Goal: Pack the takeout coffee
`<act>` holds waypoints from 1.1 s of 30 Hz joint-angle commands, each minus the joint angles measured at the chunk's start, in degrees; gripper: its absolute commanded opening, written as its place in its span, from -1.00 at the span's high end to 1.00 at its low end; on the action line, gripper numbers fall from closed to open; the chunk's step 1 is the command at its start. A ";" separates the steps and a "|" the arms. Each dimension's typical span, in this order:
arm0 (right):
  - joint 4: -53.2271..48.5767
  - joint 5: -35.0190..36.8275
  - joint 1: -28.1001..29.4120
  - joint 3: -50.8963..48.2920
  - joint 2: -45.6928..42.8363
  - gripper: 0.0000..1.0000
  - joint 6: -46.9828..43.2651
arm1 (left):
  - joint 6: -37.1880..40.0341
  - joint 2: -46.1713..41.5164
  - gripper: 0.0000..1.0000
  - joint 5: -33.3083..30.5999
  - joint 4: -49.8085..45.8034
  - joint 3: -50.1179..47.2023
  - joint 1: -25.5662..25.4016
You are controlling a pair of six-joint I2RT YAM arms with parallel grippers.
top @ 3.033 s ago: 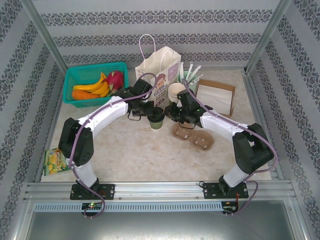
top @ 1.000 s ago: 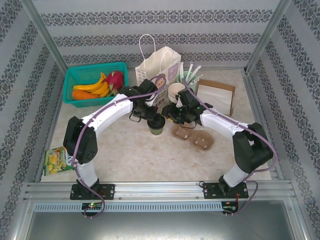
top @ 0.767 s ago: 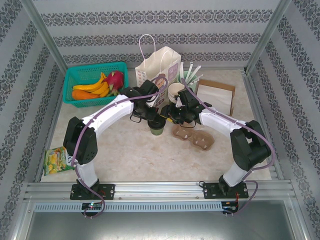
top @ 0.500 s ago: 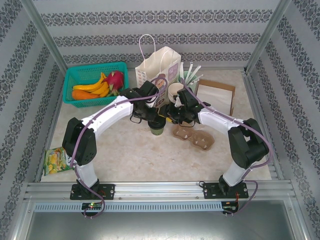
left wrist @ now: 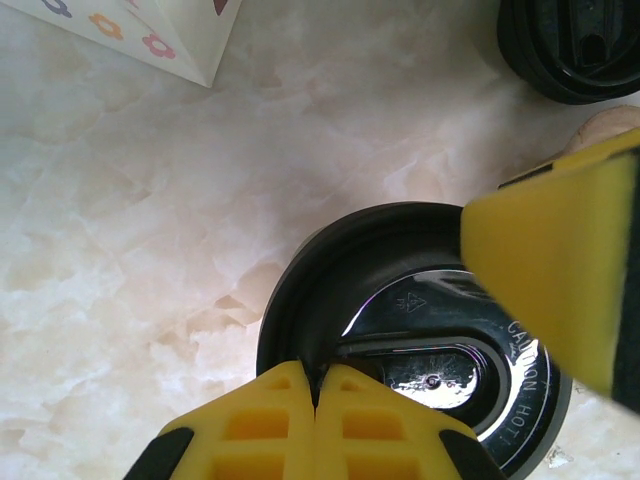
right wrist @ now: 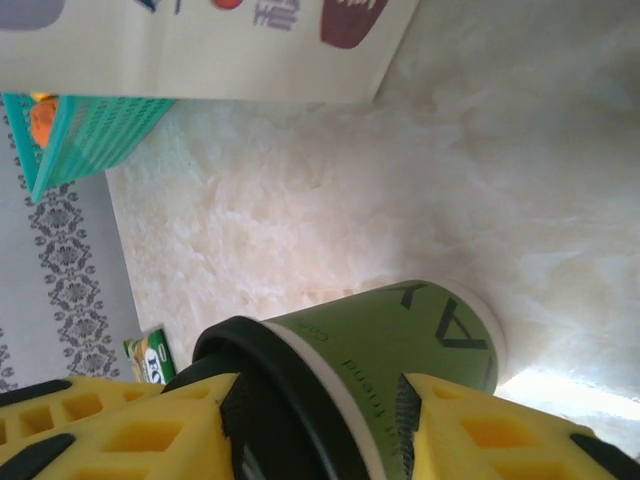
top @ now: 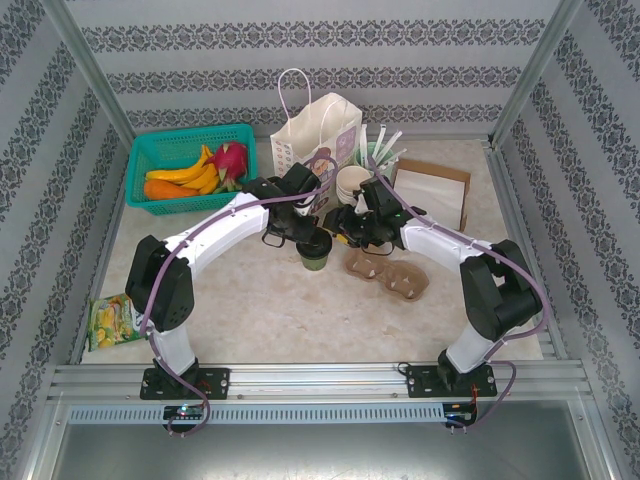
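Dark green takeout coffee (top: 314, 257) upright at middle of surface (top: 260, 300), at 6 o'clock from white paper bag (top: 305, 135). Left hand (left wrist: 315, 405) stretched in from 9 o'clock, arm arched low, fingers pressed fully together, tips over near rim of black lid (left wrist: 300, 300). Right hand (right wrist: 315, 430) stretched in from 3 o'clock, wrist rolled sideways, yellow fingers (right wrist: 500, 440) half spread and held beside lid, gripping nothing. Both forearms converging above cup.
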 commanded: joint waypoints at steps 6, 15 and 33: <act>0.86 -1.04 0.33 -2.06 0.87 0.24 0.45 | -1.26 2.59 1.00 0.89 -2.70 -0.85 -1.30; 0.98 -6.32 2.75 2.79 6.79 0.18 -0.44 | -0.72 3.27 1.00 1.95 -0.94 -1.36 -2.30; -0.99 -0.54 3.08 3.16 3.55 0.08 -0.87 | -2.65 3.00 1.00 -2.68 -2.78 0.00 -2.66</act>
